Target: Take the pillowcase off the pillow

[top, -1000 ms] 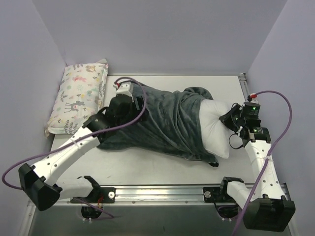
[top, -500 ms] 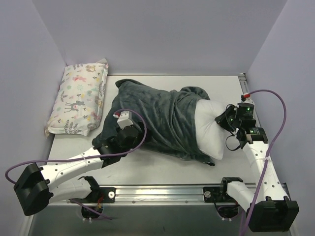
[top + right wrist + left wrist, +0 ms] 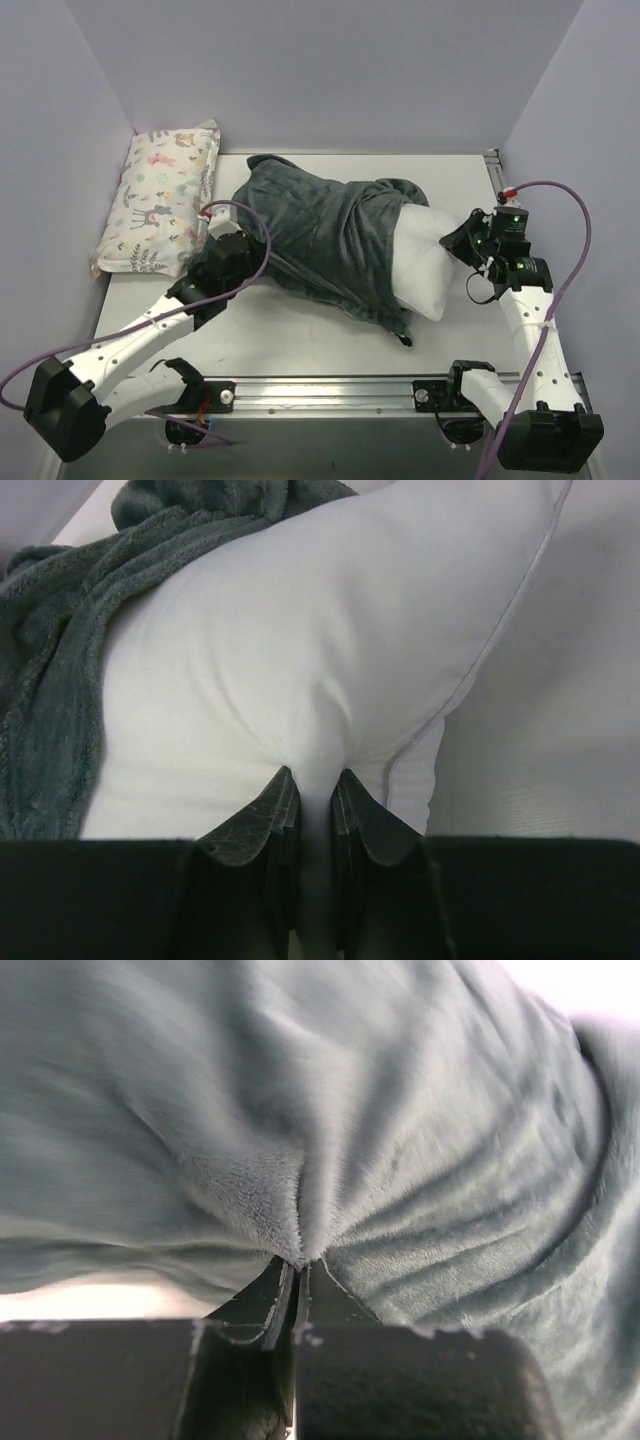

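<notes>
The pillowcase point(image 3: 320, 235) lies across the table with its slate-grey inner face out, still covering the left part of the pillow point(image 3: 425, 270). The pillow's bare white end sticks out on the right. My left gripper point(image 3: 232, 252) sits at the pillowcase's left edge, shut on a pinch of the grey fabric point(image 3: 300, 1230), which gathers into folds at its tips point(image 3: 298, 1268). My right gripper point(image 3: 462, 243) is at the pillow's right end, shut on a fold of the white pillow point(image 3: 300, 680) that runs down between its fingers point(image 3: 314, 785).
A small pastel animal-print pillow point(image 3: 160, 200) lies at the table's far left, close to my left arm. Purple walls stand behind and on both sides. A metal rail point(image 3: 330, 390) runs along the near edge.
My left gripper came down a little at the pillowcase's left edge and closed on the grey fabric. The pillowcase has bunched slightly. The right gripper kept its hold on the pillow.
</notes>
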You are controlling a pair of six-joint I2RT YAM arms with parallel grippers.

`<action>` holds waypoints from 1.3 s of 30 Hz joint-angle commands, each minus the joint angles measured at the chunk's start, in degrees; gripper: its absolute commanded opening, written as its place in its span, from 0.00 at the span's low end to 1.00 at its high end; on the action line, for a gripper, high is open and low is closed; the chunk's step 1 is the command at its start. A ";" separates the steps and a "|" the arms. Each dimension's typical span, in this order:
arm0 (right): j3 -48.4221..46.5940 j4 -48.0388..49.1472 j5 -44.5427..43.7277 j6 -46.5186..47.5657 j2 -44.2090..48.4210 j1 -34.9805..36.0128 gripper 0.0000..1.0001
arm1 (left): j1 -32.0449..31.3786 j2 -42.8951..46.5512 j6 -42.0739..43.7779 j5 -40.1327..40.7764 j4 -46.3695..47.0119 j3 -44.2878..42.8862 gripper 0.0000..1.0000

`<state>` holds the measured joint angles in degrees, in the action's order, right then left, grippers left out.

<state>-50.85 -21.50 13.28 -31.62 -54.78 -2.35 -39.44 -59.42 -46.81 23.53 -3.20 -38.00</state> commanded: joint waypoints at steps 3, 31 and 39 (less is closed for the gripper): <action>-7.06 -0.47 1.05 0.15 -1.28 -7.75 0.00 | 14.19 4.05 6.89 7.33 -15.59 -10.42 0.00; -6.72 -8.47 -11.59 10.35 7.92 17.25 0.97 | 15.62 -10.54 15.43 0.55 -21.32 -24.93 0.00; -8.21 -13.22 -19.18 13.77 15.67 28.88 1.00 | 14.48 -11.68 15.17 0.03 -21.32 -24.67 0.00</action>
<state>-57.06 -32.45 -3.68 -20.84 -38.96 23.64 -24.51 -70.63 -32.32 22.06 -25.98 -59.88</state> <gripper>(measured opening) 0.999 0.020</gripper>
